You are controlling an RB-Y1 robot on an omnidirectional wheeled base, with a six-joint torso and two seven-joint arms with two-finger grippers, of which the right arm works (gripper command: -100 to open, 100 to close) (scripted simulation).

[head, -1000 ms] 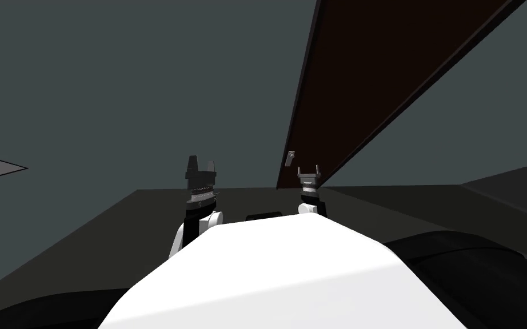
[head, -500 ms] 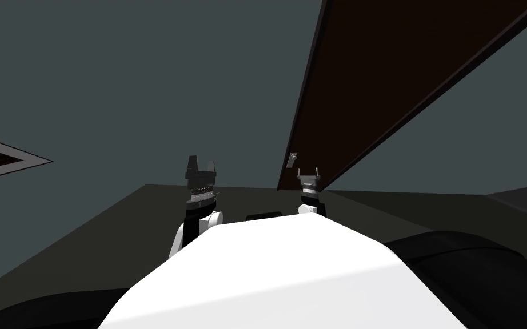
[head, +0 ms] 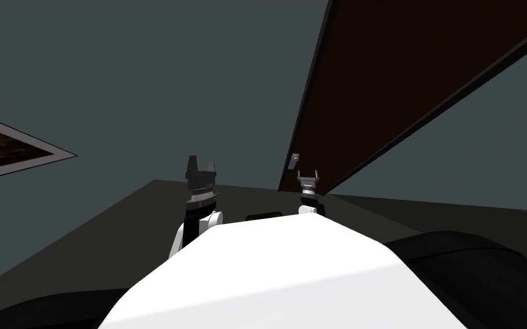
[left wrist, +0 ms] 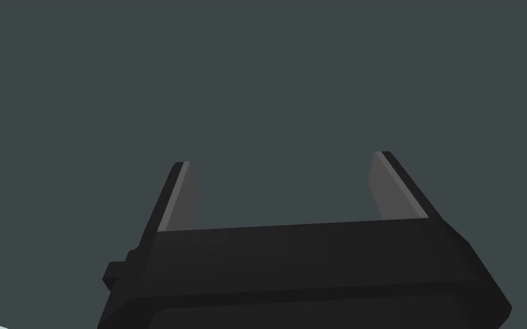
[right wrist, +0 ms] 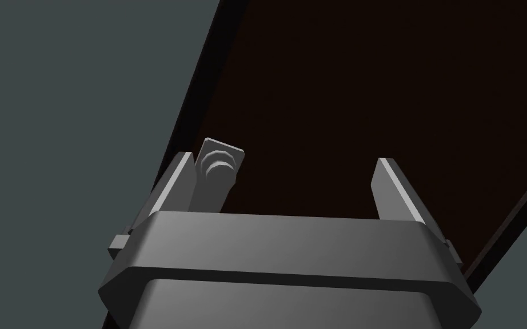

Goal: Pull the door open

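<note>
**A:** Where does the handle sit relative to the working claw?

**B:** Right claw (right wrist: 284, 163): fingers spread wide, nothing gripped. The handle (right wrist: 218, 171), light grey, lies beyond the fingers and far off-centre. It only lines up in view with the finger on the door-edge side and well apart from the other.

**A:** Long axis?

**B:** Roughly along the fingers, slightly tilted. My read: the claw wants a sideways shift toward the door's edge, to centre the handle, and a reach forward, before closing.

**A:** Head view agree?

**B:** Yes. Handle (head: 294, 161) is small, just right of frame centre, at the lower end of the door (head: 405, 74), a dark brown slab fanning to the upper right corner. Right claw (head: 308, 177) sits just below and right of it. Left claw (head: 201, 165) is left of centre, well apart from the handle, fingers likewise spread and empty. The right arm is plainly the nearer.

**A:** Room?

**B:** Grey-blue wall (head: 142, 85) on either side of the door, dark floor (head: 114, 228) below, framed picture (head: 5, 148) at the left edge. Whether the door is ajar, cannot tell. Pull not yet begun, I judge.
</note>
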